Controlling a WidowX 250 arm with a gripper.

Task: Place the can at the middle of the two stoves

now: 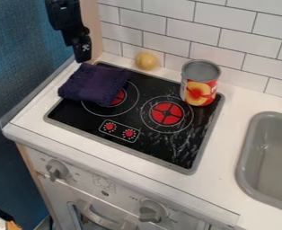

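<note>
Camera view: the can (200, 84) stands upright on the black stovetop (149, 146), at its back right corner; it lies behind and to the right of the red centre of the right burner (167, 113), so it is off to one side rather than between the two burners; its round grey top faces up, and its side is red with yellow and a picture of fruit. The arm (64, 14) comes in at the upper left, and the tool (82, 51) hangs just above the back left part of the stovetop, near the dark purple cloth (95, 84) and well apart from the can; whether the tool is wide or narrow, one cannot tell. The cloth is folded and lies across the back left corner of the stovetop, covering part of the left burner (116, 98); a round yellow thing (147, 61) sits on the white bench (242, 101) behind the stovetop, close to the tiled wall (182, 27); a grey sink (272, 157) is set into the bench on the right; two grey knobs, one at the left (57, 170) and one further right (152, 211), are on the front below, with the oven handle (98, 218) between them.
</note>
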